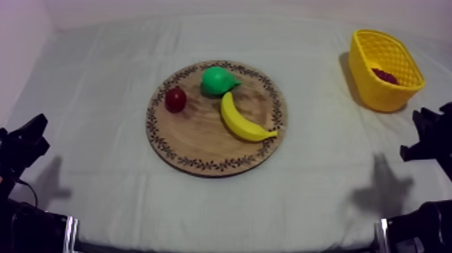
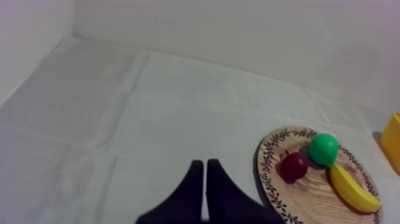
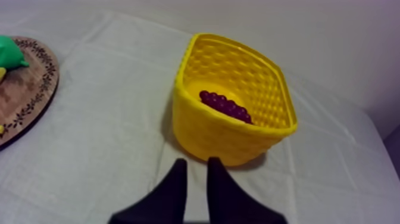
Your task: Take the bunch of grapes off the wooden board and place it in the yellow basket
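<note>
While moving well above the table at the right, right gripper [image 3: 196, 165]: fingers a little apart, pinching nothing, aimed at the near wall of the yellow basket [image 3: 220, 140].
Left gripper [image 2: 203, 165]: fingers pressed together in a narrow wedge, over bare cloth [image 2: 149, 119], near the wooden board [image 2: 309, 199].
Bunch of grapes [image 3: 226, 106]: dark purple, lying inside the basket, on its floor.
Board: carries banana [image 1: 243, 121], pear [image 1: 218, 81], small red fruit [image 1: 175, 99].
Step in hand, by judgement: placement looks done; best finished by holding both arms back, clear of basket rim and board fruit, with no nudge to the basket.
</note>
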